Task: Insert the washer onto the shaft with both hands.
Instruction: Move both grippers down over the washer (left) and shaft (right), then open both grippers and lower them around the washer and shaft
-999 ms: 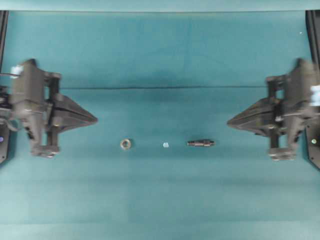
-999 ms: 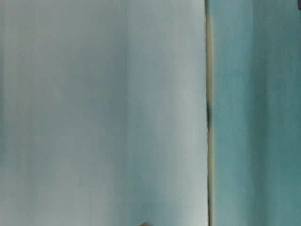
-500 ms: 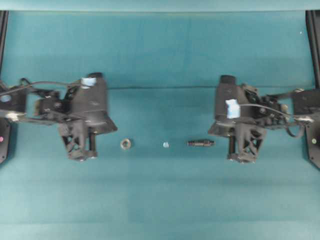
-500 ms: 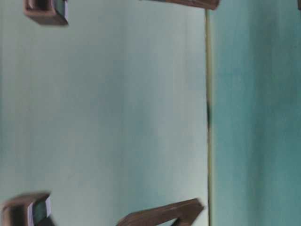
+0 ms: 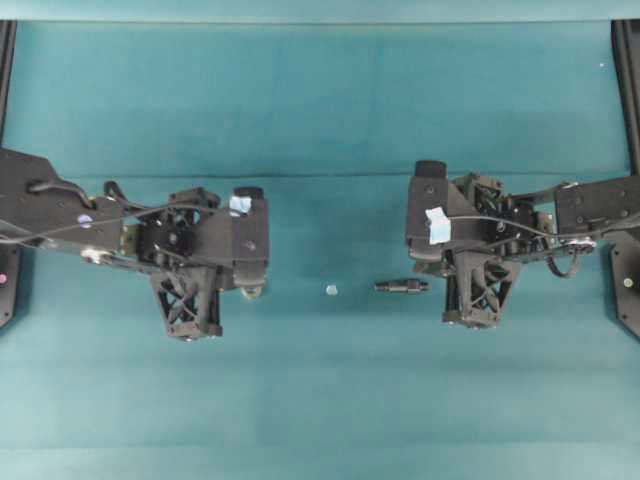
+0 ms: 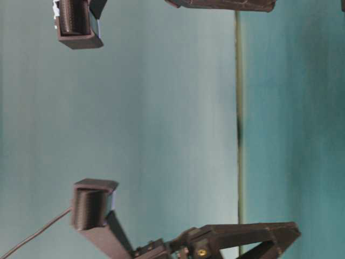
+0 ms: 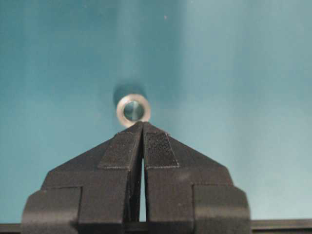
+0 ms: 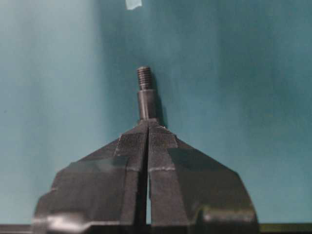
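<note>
The washer (image 7: 133, 110), a silvery ring, lies flat on the teal cloth just beyond the tips of my left gripper (image 7: 142, 124). That gripper is shut with nothing between its pads. From overhead only the washer's edge (image 5: 252, 292) shows under the left wrist. The shaft (image 5: 400, 286) lies dark and lengthwise to the right of centre. In the right wrist view its threaded end (image 8: 145, 78) points away. Its near end is hidden behind my right gripper (image 8: 147, 122), which is also shut and holds nothing.
A tiny pale speck (image 5: 331, 289) lies on the cloth between washer and shaft, and it shows at the top of the right wrist view (image 8: 133, 4). A fold line (image 5: 330, 176) crosses the teal cloth behind both arms. Dark frame rails (image 5: 628, 60) stand at the side edges.
Both arms have swung in from the table's sides toward the middle. The left now hangs over the washer, the right over the shaft's right end. Both grippers stayed shut.
</note>
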Action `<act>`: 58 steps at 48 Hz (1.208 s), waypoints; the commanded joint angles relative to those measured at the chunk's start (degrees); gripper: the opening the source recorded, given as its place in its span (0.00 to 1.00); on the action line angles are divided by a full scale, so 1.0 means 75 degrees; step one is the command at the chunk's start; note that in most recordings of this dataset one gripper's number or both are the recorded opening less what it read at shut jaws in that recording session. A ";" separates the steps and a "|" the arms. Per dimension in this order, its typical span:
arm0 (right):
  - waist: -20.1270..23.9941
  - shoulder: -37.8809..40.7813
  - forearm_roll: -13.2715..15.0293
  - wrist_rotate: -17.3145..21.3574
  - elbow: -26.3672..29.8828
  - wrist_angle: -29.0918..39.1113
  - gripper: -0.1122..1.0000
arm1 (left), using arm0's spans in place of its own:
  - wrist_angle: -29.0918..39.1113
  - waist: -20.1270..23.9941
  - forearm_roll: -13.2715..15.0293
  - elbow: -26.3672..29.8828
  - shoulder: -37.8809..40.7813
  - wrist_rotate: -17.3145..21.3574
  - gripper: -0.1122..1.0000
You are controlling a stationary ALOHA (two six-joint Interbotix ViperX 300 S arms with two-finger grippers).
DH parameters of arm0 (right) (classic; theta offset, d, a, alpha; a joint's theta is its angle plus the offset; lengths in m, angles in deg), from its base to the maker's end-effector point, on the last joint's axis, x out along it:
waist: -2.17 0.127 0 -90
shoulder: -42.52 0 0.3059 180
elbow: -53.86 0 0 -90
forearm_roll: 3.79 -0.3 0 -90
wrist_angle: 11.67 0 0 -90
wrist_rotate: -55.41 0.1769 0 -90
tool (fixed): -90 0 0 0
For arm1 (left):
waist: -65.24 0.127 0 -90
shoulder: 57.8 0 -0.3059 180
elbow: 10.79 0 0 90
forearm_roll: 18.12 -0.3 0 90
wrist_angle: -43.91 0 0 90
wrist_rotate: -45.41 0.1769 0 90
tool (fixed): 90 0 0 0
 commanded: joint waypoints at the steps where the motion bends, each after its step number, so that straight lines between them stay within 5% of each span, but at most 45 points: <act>1: -0.0012 0.0082 0.0035 -0.0141 0.0023 -0.0129 0.01 | -0.0176 0.0000 -0.0035 0.0105 0.0023 0.0012 0.12; 14: -0.0012 0.0457 0.0035 -0.0586 0.0059 -0.0152 0.01 | -0.0750 -0.0012 -0.0023 -0.0070 0.0410 -0.0117 0.12; 51: -0.0035 0.0855 0.0035 -0.0621 0.0094 -0.0164 0.04 | -0.1137 0.0012 -0.0035 -0.0094 0.0586 -0.0129 0.12; 58: -0.0047 0.0867 0.0035 -0.0609 0.0082 -0.0164 0.17 | -0.1066 0.0023 -0.0023 -0.0129 0.0586 -0.0129 0.37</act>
